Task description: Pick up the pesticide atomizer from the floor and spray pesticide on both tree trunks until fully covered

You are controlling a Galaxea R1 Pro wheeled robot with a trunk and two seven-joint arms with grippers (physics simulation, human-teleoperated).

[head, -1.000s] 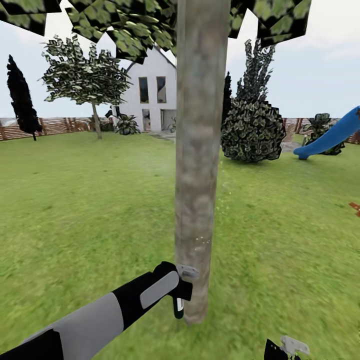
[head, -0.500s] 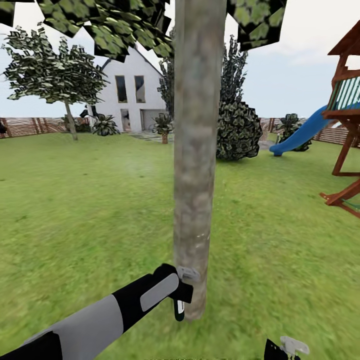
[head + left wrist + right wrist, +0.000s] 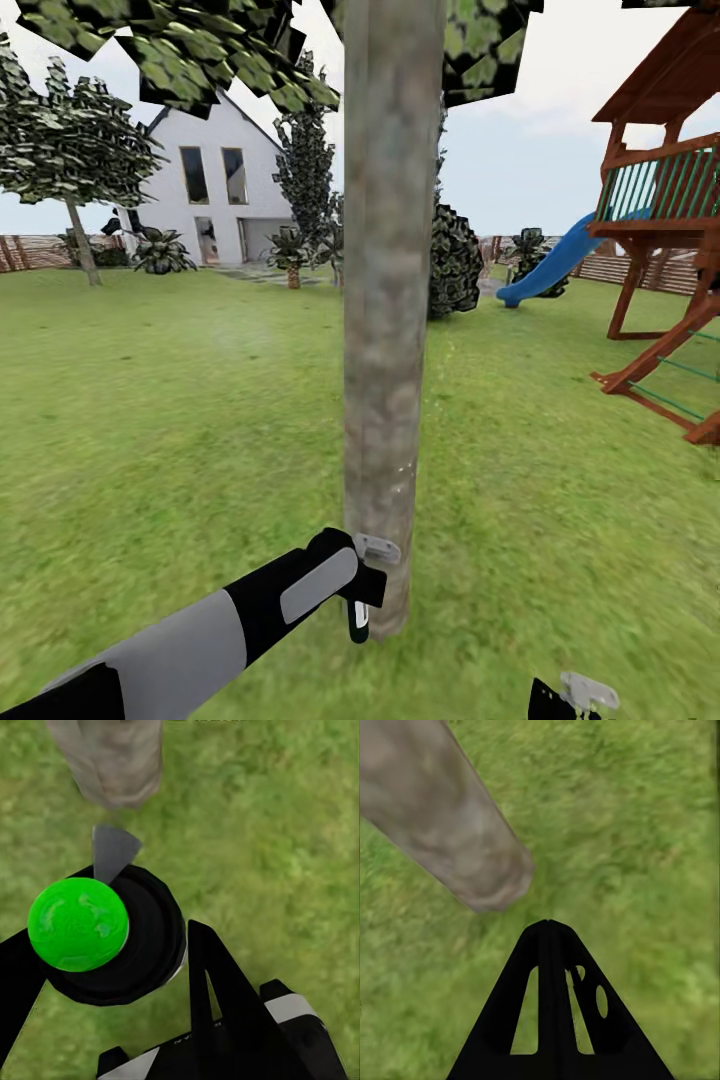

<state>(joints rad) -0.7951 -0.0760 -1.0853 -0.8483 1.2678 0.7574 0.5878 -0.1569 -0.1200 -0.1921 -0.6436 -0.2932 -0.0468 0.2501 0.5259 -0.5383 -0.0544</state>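
lawn (image 3: 170,420): green grass across the scene, running back to a brown slat fence (image 3: 30,252) at far left and far right.

trunk (image 3: 390,300): mottled grey-brown column, upright at centre, near the robot; its base meets the grass just right of the left gripper. leaves (image 3: 200,50) of its canopy hang across the top. its base is also seen from the left wrist (image 3: 112,757) and from the right wrist (image 3: 442,825).

second tree (image 3: 70,150): far left, thin trunk, broad leafy crown, standing before the fence.

left arm (image 3: 190,630): black and grey, reaching from near left toward the trunk base.

left gripper (image 3: 355,590): at the trunk base, just beside the bark. its black fingers (image 3: 225,997) sit on either side of the atomizer, closed around it.

atomizer (image 3: 112,934): held in the left gripper; from the left wrist it shows a round black body, a bright green cap and a grey nozzle pointing at the trunk base. in the head view a green-and-white part (image 3: 357,620) hangs below the gripper, against the trunk.

right gripper (image 3: 551,937): low at near right, over bare grass; fingers pressed together to one point, holding nothing. a small part of it shows at the head view's lower edge (image 3: 572,696).

house (image 3: 215,190): white, gabled, far left of centre.

bush (image 3: 455,262): dark, rounded, far, just right of the trunk.

play frame (image 3: 670,200): red-brown wood, right side, with a blue slide (image 3: 545,265) running down toward the bush.
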